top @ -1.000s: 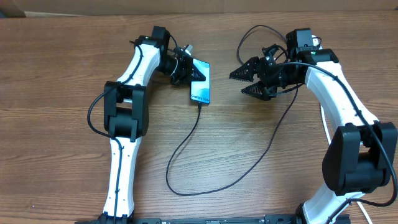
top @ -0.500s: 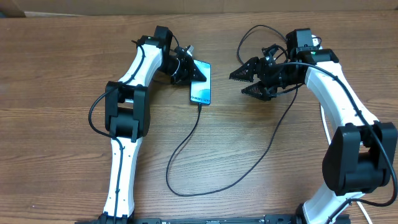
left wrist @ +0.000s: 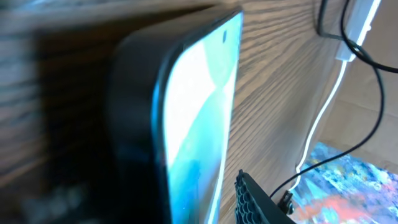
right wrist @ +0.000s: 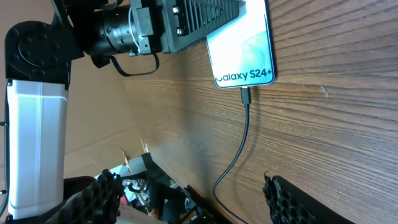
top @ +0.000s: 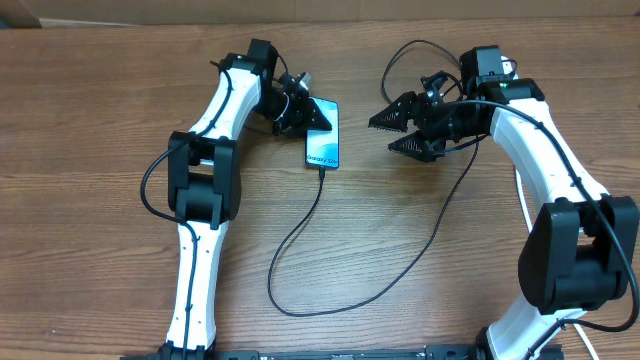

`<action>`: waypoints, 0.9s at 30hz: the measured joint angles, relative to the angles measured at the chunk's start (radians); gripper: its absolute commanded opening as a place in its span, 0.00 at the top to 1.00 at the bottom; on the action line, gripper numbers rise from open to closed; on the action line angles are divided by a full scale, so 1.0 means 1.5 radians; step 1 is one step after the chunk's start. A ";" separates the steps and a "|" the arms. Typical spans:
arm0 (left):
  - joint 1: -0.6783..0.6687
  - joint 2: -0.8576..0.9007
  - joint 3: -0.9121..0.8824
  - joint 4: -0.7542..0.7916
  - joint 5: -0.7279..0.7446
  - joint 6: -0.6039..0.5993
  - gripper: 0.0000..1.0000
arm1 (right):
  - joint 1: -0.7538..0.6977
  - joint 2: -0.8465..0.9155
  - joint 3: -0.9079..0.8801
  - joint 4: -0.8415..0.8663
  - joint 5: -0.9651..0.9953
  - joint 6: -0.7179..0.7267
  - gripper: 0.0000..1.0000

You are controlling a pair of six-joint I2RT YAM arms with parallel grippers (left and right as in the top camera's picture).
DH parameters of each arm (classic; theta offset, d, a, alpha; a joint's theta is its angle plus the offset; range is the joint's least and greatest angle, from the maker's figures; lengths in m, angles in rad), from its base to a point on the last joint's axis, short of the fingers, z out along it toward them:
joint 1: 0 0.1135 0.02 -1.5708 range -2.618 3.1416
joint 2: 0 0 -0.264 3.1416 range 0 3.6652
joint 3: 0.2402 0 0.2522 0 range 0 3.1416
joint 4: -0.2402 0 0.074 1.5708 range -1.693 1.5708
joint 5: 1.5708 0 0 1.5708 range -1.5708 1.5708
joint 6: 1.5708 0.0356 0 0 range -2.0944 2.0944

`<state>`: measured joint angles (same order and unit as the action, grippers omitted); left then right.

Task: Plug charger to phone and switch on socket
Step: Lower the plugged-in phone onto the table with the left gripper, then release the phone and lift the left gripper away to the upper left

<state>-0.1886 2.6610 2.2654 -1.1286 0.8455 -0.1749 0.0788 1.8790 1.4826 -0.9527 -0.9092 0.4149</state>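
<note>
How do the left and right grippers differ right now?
The left gripper sits at the phone's far end; the right gripper hangs beside the phone, apart from it. The right gripper's jaws are spread wide, empty; whether the left gripper is clamped on the phone is unclear. Both have black ribbed fingers aimed at the phone.

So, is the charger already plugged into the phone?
Yes, the charger enters the edge of the phone just below the Galaxy S24+ text.

Bare table [top: 356,140] lies between the phone [top: 323,143] and the right gripper [top: 382,134]. The charger [top: 320,183] cable loops across the wood nearer the robot.
</note>
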 measured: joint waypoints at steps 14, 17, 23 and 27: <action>0.048 -0.024 0.008 -0.061 -0.120 0.000 0.69 | 0.000 0.000 0.000 0.000 0.000 -0.007 0.21; 0.055 -0.024 0.013 -0.070 -0.133 0.000 0.70 | 0.000 0.000 0.000 -0.004 0.006 -0.008 0.18; 0.075 -0.017 0.060 -0.146 -0.199 0.002 0.77 | 0.000 0.000 0.000 -0.028 0.069 -0.011 0.17; 0.105 -0.003 0.148 -0.218 -0.236 0.002 0.76 | 0.000 0.000 0.000 -0.036 0.108 -0.016 0.21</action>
<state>-0.0311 2.6568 2.4866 -1.4559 0.4911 -0.1726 0.0788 1.8790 1.4826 -1.0061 -0.7467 0.3912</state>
